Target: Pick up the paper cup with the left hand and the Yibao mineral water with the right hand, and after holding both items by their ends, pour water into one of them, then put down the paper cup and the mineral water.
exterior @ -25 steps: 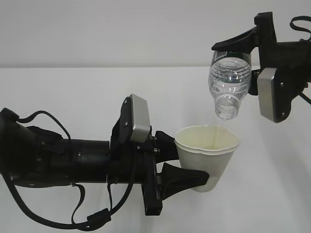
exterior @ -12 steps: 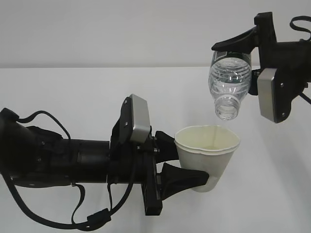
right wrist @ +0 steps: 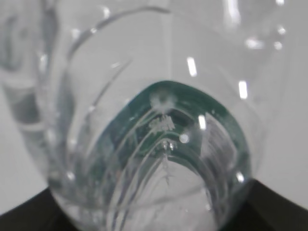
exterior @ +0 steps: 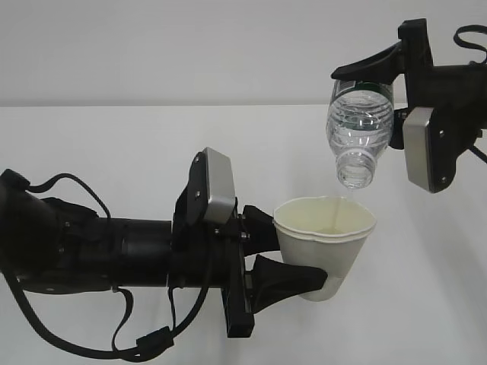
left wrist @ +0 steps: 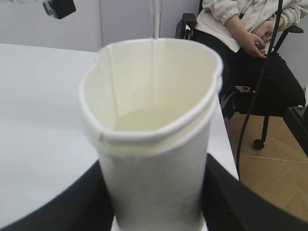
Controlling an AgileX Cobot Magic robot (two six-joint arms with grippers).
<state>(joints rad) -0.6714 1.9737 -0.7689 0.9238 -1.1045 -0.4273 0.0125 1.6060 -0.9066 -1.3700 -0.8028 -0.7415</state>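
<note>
The white paper cup (exterior: 326,239) (left wrist: 154,139) is held upright above the table, squeezed out of round near its base by my left hand (exterior: 293,262) (left wrist: 156,202), which is shut on it. A little water lies in the cup's bottom. Above it, the Yibao mineral water (exterior: 359,125) (right wrist: 154,125) hangs tipped mouth-down, uncapped, with its green label up at the jaws. My right hand (exterior: 380,84) is shut on the bottle's base end. A thin stream of water (exterior: 335,213) (left wrist: 154,19) falls from the mouth into the cup.
A white table (exterior: 114,137) lies under both arms, with a pale wall behind. In the left wrist view a seated person (left wrist: 250,43) in an office chair sits beyond the table's right edge, and a black cable (left wrist: 262,72) hangs there.
</note>
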